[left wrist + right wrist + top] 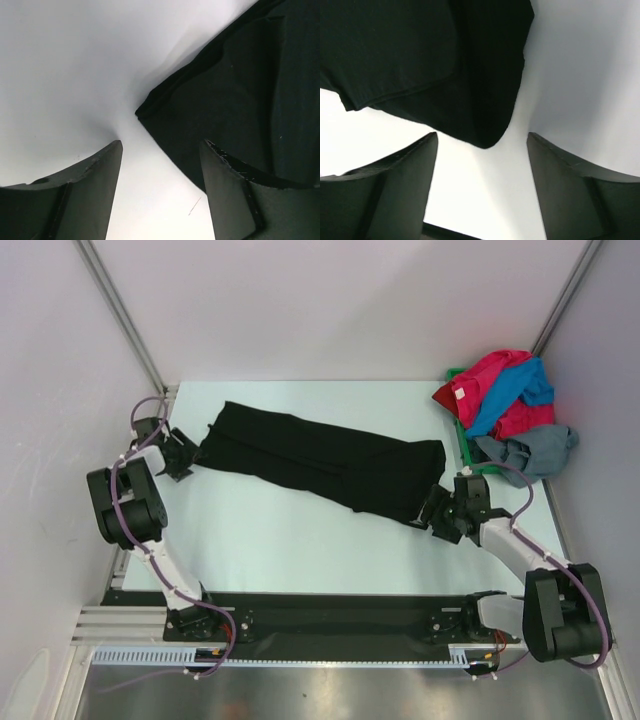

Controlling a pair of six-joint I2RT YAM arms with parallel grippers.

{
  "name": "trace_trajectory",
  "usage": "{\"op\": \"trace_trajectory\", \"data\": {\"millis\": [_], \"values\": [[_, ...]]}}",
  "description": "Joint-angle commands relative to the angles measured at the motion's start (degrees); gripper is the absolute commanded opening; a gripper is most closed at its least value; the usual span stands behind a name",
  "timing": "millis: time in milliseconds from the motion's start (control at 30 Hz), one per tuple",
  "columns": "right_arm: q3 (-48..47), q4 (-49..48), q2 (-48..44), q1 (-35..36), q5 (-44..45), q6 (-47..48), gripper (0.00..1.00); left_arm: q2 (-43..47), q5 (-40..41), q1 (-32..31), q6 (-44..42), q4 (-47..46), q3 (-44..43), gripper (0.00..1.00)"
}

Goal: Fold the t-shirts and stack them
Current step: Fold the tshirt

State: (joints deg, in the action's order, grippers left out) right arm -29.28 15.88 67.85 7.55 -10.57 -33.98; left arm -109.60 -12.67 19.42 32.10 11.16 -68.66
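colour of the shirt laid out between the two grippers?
The t-shirt is plain black; top external shows it best.

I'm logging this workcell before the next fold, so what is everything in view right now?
black t-shirt: one, black, long folded strip across mid-table.
red-pink shirt: one, red-pink, crumpled, far right pile.
blue shirt: one, bright blue, across the red-pink one.
grey shirt: one, grey, pile's near side.
tray: one, green, under the pile.
table: one, pale, beneath everything.
left gripper: one, black, open, at the strip's left end.
right gripper: one, black, open, at its right end.
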Motion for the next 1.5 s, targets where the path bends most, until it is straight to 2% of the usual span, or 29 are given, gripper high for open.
{"op": "trace_trajectory", "data": {"millis": [0,200,300,333,400,533,600,633,700,767,800,1000,1033,1100,1133,1167,1200,1233,1267,1300,1400,1467], "values": [[-1.75,-3.83,2.36,0.18,-1.03,0.23,0.75,-2.01,-0.17,0.35,0.07,-0.70,-2.35,0.69],[-1.22,-7.26,4.48,0.36,-1.56,-1.53,0.66,-4.57,1.59,0.27,-1.07,1.94,-4.55,0.61],[-1.48,-7.70,5.36,0.36,-1.74,-1.44,0.60,-6.23,1.94,0.27,-1.77,2.81,-6.13,0.49],[-2.01,-7.71,5.79,0.36,-1.65,-1.18,0.59,-6.59,1.94,0.35,-2.12,2.99,-6.91,0.41],[-2.36,-7.36,6.06,0.36,-1.65,-0.92,0.53,-7.64,2.47,0.27,-2.48,3.52,-8.06,0.35],[-2.89,-7.27,6.41,0.45,-1.56,-0.57,0.49,-8.52,2.65,0.27,-4.05,4.22,-10.69,0.26],[-3.15,-7.18,6.76,0.53,-1.47,-0.30,0.46,-8.87,2.47,0.27,-4.76,4.57,-11.66,0.16],[-3.07,-7.26,6.94,0.53,-1.47,-0.30,0.44,-8.96,2.82,0.35,-5.11,5.18,-12.19,0.01],[-3.07,-7.35,7.46,0.62,-1.03,-0.13,0.33,-8.61,3.96,0.27,-5.29,5.63,-11.67,0.00],[-3.33,-6.74,7.90,0.62,-0.51,-0.04,0.18,-6.95,5.97,0.27,-5.03,5.89,-9.92,0.00],[-3.42,-5.87,7.91,0.62,-0.42,-0.12,0.00,-5.90,6.94,0.35,-4.77,6.15,-9.13,0.00],[-3.24,0.29,3.25,2.73,0.99,-1.88,0.00,-0.62,9.50,1.32,-4.32,7.12,-4.38,0.00],[-3.42,0.90,1.94,3.17,0.99,-2.06,0.00,-0.35,9.68,1.58,-4.58,7.99,-4.03,0.10],[-4.12,3.53,0.88,3.61,1.07,-1.88,0.25,1.22,10.12,2.46,-4.76,8.88,-3.67,0.32],[-4.73,4.94,0.27,3.61,1.77,-1.36,0.35,2.02,10.64,2.64,-4.94,8.79,-3.15,0.48],[-6.22,6.26,-1.04,3.61,3.69,0.38,0.48,2.81,11.25,2.90,-5.11,8.79,-3.06,0.56],[-6.93,8.27,-1.84,3.26,4.58,1.27,0.52,4.47,11.69,2.90,-5.46,8.88,-3.06,0.59],[-8.50,9.42,-2.89,2.91,6.33,3.11,0.57,5.18,11.26,2.82,-6.34,8.79,-3.40,0.61],[-9.12,10.74,-3.43,2.56,6.61,4.00,0.65,5.88,11.00,2.82,-6.43,8.88,-3.67,0.61],[-9.65,11.01,-3.61,1.25,6.61,4.79,0.68,6.41,10.39,2.82,-6.26,8.27,-3.84,0.61],[-11.41,8.75,-3.17,-0.87,4.25,7.17,0.70,6.25,1.88,2.64,-4.77,5.11,-4.81,0.61],[-13.16,6.46,-0.29,-1.84,2.66,7.78,0.66,3.70,-3.23,1.86,-3.89,3.88,-6.83,0.59]]}}
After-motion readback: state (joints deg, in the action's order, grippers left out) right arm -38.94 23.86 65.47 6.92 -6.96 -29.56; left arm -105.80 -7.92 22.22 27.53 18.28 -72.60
